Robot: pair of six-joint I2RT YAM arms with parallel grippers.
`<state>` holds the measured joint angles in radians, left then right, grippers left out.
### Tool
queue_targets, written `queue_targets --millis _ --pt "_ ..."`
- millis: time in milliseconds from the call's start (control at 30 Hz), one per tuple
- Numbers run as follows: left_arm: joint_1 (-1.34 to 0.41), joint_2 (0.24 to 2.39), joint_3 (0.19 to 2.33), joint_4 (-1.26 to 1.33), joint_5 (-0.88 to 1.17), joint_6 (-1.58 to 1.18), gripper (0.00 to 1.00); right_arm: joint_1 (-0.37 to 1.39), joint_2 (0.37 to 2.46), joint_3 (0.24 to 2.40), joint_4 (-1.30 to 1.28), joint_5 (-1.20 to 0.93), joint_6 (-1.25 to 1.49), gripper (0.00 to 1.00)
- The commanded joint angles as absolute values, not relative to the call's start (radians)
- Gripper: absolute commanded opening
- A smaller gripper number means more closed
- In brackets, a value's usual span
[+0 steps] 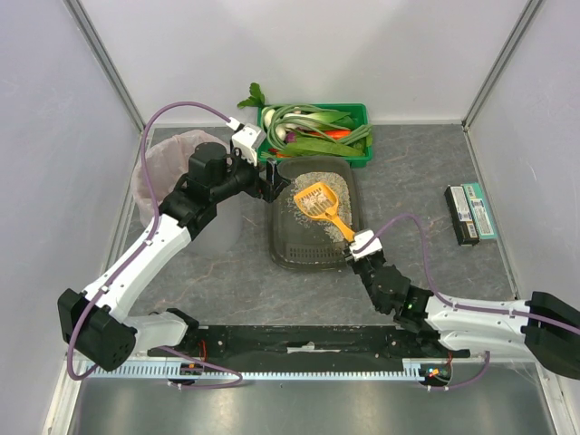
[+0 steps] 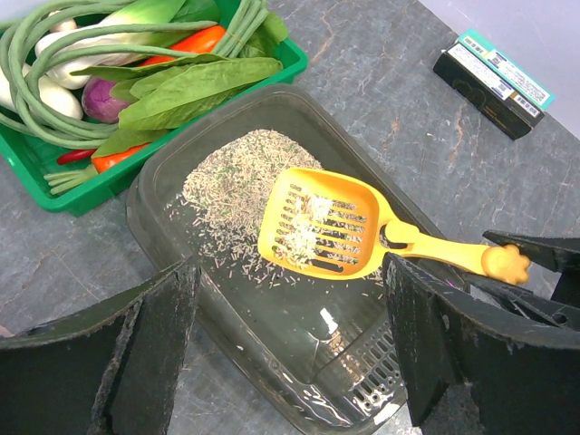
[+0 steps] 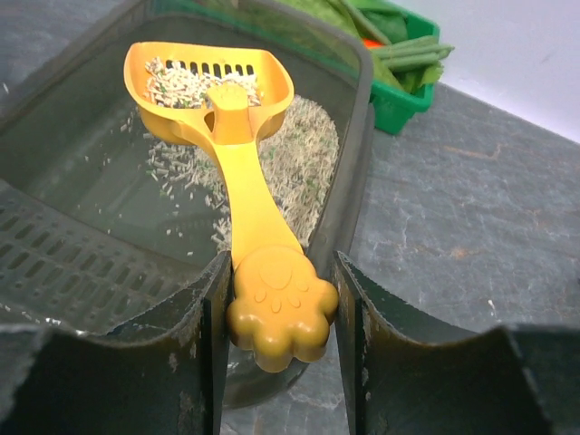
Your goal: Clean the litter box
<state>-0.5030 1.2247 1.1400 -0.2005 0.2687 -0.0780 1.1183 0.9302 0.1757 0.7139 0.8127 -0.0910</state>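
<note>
The surface is dark grey with a stone-like pattern of pale veins. Near its middle lies the litter box, a shallow dark grey tray with its long side pointing away from the arms. Just beside its far end stands a green crate, close to the back wall. To the left of the tray stands a round bin with a pink liner. Well apart on the right lie two flat packs side by side, a black pack and a teal pack.
</note>
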Motion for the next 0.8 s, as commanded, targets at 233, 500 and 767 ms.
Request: queue_targets --millis 233,500,767 --pt "-0.499 1.226 1.149 -0.169 0.267 -0.078 0.87 1.135 0.985 0.229 0.682 0.934 -0.015 0.0" --pt "-0.499 1.218 1.154 -0.167 0.291 -0.097 0.87 1.134 1.028 0.218 0.727 0.808 0.058 0.0" --pt "-0.499 1.192 1.149 -0.153 0.307 -0.115 0.87 1.138 1.068 0.282 0.615 0.947 0.109 0.0"
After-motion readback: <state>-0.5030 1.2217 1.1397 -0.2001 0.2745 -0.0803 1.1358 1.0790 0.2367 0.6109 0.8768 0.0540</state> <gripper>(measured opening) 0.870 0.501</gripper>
